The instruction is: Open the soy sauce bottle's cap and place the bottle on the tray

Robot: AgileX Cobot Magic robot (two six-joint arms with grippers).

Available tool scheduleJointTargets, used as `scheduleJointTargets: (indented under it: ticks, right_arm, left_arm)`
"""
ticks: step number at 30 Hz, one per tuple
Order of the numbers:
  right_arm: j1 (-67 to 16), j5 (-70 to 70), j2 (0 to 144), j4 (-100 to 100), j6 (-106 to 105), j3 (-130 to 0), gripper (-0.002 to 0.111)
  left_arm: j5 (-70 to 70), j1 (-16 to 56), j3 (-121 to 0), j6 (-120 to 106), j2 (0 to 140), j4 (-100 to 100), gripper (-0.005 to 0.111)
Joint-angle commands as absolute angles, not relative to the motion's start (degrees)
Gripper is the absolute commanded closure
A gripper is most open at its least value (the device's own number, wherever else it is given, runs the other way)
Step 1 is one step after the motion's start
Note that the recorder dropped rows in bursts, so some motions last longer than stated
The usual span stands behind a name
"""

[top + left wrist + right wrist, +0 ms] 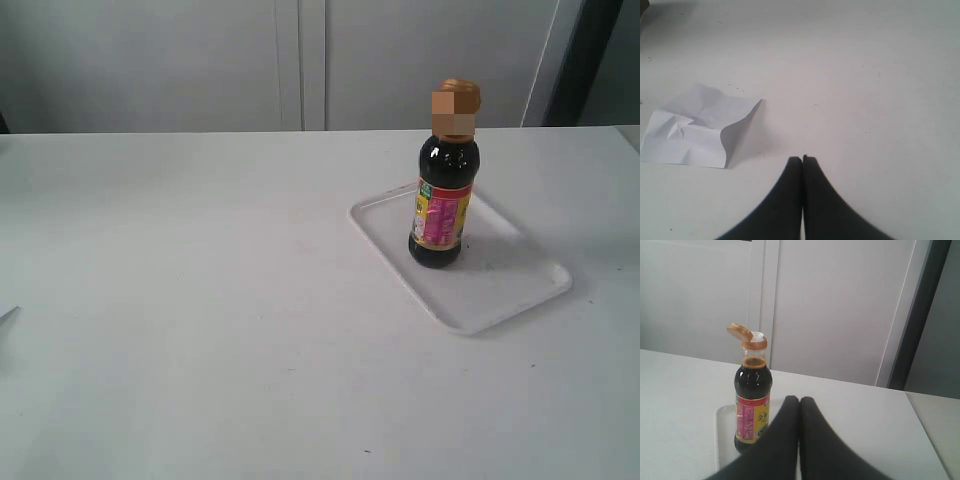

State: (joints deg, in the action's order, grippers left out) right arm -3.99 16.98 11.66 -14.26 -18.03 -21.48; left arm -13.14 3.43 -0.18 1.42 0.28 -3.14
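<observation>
The soy sauce bottle (441,200) stands upright on the white tray (510,285), right of the table's middle. In the right wrist view the bottle (753,405) shows its orange-brown cap (739,331) flipped open and tilted back, with the white spout part bare. My right gripper (799,399) is shut and holds nothing, drawn back from the bottle, which stands well away from its fingertips. My left gripper (802,159) is shut too, over bare table, far from the bottle. Neither gripper appears in the exterior view.
A crumpled white sheet of paper (697,125) lies on the table near my left gripper; its corner (6,314) shows at the exterior view's left edge. White cabinet panels (300,60) stand behind the table. A dark post (917,315) stands at the back right.
</observation>
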Motion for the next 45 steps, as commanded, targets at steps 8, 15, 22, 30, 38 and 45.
scheduleJointTargets:
  ticks: [8,15,22,30,38,45]
  right_arm:
    - [-3.98,16.62,11.49,-14.52,-17.83,-21.23,0.108]
    - [-3.98,16.62,11.49,-14.52,-17.83,-21.23,0.108]
    - [-3.98,16.62,11.49,-14.52,-17.83,-21.23,0.108]
    - [-3.98,15.71,11.49,-4.32,-4.51,-20.05,0.108]
    - [-3.98,14.97,11.46,0.00,0.00,-15.76,0.108]
    - [-3.98,16.97,0.99,0.00,0.00,-6.54,0.108]
  left_arm:
    - [-12.90,3.37,0.00,1.45,0.00,-3.83,0.107]
    - [-12.90,3.37,0.00,1.45,0.00,-3.83,0.107]
    - [-12.90,3.37,0.00,1.45,0.00,-3.83,0.107]
    - [-12.90,3.37,0.00,1.45,0.00,-3.83,0.107]
    - [-12.90,3.37,0.00,1.45,0.00,-3.83,0.107]
    - [-12.90,3.37,0.00,1.45,0.00,-3.83,0.107]
